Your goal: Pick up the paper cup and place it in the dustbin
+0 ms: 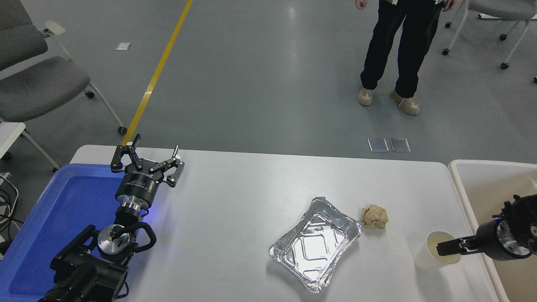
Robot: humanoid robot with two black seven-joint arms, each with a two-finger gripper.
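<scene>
The paper cup [424,256] stands upright near the table's right edge, white outside and cream inside. My right gripper [445,248] comes in from the right edge, and its black tip lies over the cup's mouth; its state does not show. The dustbin [458,178], beige with a thick pale rim, stands against the table's right end, and the right wrist hangs over it. My left gripper [156,144] is parked open and empty at the lower left.
A crumpled brown paper ball [374,217] and a shiny foil tray [315,243] lie left of the cup. A blue plastic tray [63,209] sits at the table's left end under the left arm. A person [394,50] stands on the floor beyond the table.
</scene>
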